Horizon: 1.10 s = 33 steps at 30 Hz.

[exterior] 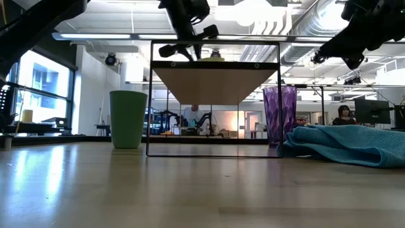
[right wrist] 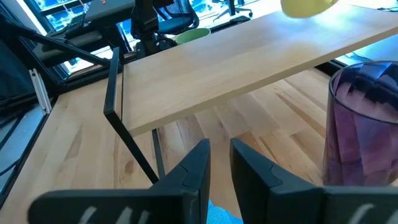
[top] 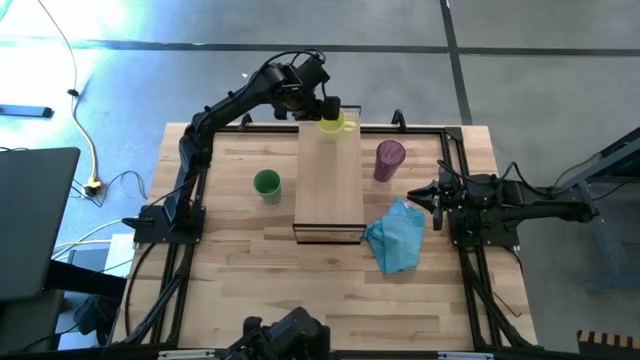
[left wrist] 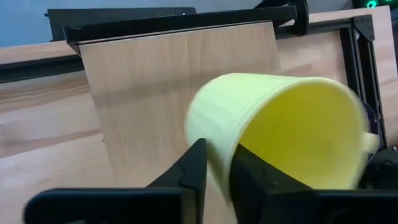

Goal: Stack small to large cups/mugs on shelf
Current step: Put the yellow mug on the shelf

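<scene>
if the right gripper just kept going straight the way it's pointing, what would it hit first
Probably the raised light-wood shelf: the right gripper aims at its near edge or dark leg, with the translucent purple tumbler just off to the side.

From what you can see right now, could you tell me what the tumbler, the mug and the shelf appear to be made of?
Tumbler: probably plastic, though glass is possible; translucent purple, light passes through its glossy wall.
Mug: likely plastic; opaque yellow with a smooth, matte, evenly coloured surface.
Shelf: light wood or wood veneer, matte, with visible grain, on thin dark legs that look like metal.

Yellow mug (top: 335, 123); green cup (top: 266, 183); translucent purple tumbler (top: 389, 159); blue cloth (top: 397, 235); light-wood shelf (top: 329, 185).
</scene>
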Each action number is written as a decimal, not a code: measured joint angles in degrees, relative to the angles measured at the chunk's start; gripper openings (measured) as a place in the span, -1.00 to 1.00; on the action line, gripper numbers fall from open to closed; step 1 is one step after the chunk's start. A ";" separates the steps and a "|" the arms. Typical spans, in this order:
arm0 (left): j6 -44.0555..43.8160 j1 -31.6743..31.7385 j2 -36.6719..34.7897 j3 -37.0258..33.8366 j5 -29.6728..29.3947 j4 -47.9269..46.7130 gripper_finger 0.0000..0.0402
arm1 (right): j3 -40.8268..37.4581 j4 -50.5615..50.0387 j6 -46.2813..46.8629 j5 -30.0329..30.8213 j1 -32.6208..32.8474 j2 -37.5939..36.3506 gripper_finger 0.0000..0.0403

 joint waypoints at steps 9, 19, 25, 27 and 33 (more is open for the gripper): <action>-0.38 0.00 -0.04 0.00 -1.89 0.30 -0.59 | 0.00 0.00 0.03 -0.03 0.00 0.00 -0.74; 0.06 0.05 0.13 -0.04 -2.46 0.28 -0.77 | 0.00 0.00 0.03 -0.04 0.00 0.01 -0.74; 0.22 0.02 0.20 -0.09 -2.46 0.70 -0.76 | 0.00 0.00 0.03 -0.07 0.00 0.01 -0.74; 0.28 0.02 0.24 -0.09 -2.44 0.70 -0.74 | 0.00 0.00 0.03 -0.07 0.00 0.01 -0.74; 0.30 -0.02 0.26 -0.11 -2.43 0.21 -0.75 | 0.00 0.00 0.03 -0.08 0.00 0.01 -0.74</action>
